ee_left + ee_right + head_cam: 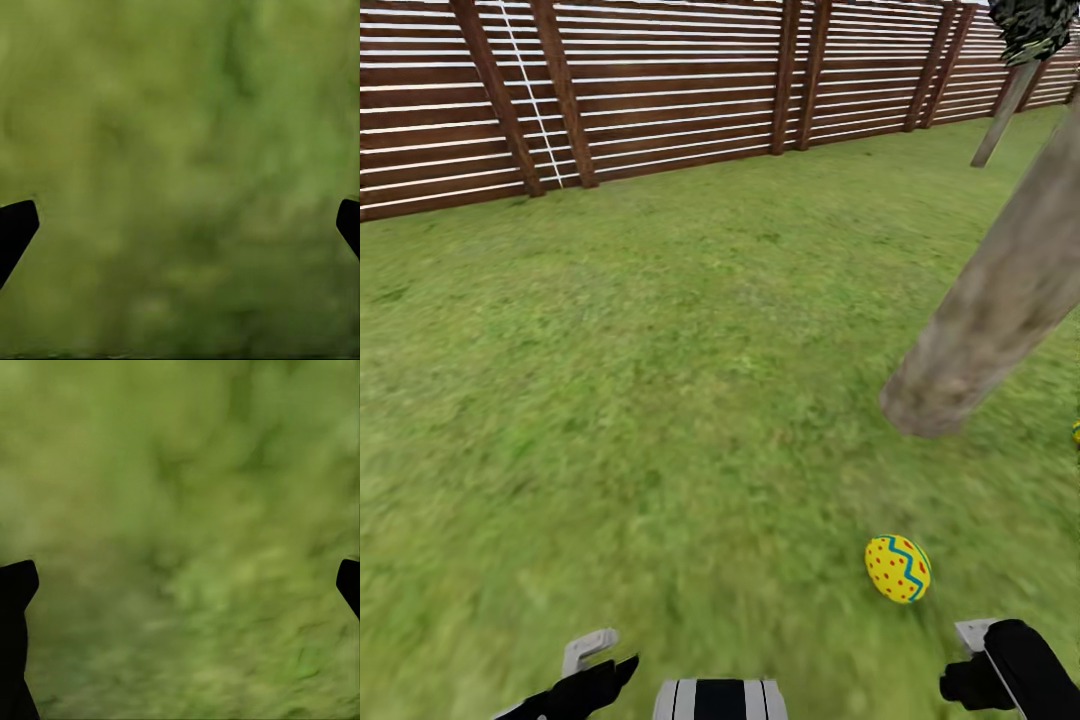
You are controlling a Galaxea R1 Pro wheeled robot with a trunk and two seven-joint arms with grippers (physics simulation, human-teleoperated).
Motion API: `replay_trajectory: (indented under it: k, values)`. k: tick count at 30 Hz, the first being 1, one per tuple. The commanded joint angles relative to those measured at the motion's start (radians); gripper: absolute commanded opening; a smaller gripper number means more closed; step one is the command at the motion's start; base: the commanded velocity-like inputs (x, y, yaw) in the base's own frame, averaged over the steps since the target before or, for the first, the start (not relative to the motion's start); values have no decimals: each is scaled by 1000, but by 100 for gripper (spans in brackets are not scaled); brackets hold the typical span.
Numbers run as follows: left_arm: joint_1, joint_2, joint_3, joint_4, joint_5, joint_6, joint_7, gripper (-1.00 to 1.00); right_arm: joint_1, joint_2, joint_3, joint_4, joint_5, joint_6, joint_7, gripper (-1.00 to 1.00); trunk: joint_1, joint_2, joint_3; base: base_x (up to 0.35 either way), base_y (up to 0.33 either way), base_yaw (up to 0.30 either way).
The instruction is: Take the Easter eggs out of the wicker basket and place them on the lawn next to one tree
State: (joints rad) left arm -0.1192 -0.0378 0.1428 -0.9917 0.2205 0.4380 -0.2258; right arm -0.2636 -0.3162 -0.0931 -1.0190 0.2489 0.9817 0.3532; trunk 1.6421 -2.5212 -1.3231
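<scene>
Both grippers, left (180,225) and right (180,585), released, empty over lawn (660,400). One Easter egg (898,568) lies near tree (1000,300). Fetch remaining eggs, set them gently close by.

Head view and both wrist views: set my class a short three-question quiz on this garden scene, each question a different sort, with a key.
1. True or false: the Easter egg lies on the lawn near the tree trunk's base.
2. What stands behind the lawn? A) brick wall B) slatted wooden fence C) hedge
3. Fill in: both wrist views show open jaws over ____.

Key: 1 true; 2 B; 3 grass.
</scene>
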Motion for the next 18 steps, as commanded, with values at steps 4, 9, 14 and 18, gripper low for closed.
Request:
replay_trajectory:
  k: [4, 9, 14, 18]
  values:
    - [0, -2, 3, -1, 7, 8, -3, 100, 0, 2, -1, -1, 10, 3, 9, 100, -3, 1, 15, -325, 117, 0]
    - [0, -2, 3, 0, 7, 8, -3, 100, 0, 3, 1, -1, 10, 3, 9, 100, -5, 2, 34, -325, 106, 0]
    - [0, -2, 0, 1, 5, 8, -3, 100, 0, 4, 1, -1, 10, 3, 9, 100, -7, 3, 54, -325, 101, 0]
    - [0, -2, -41, 1, 5, 8, -2, 100, 0, 5, 2, -1, 12, 3, 9, 100, -9, 4, 69, -300, 97, 0]
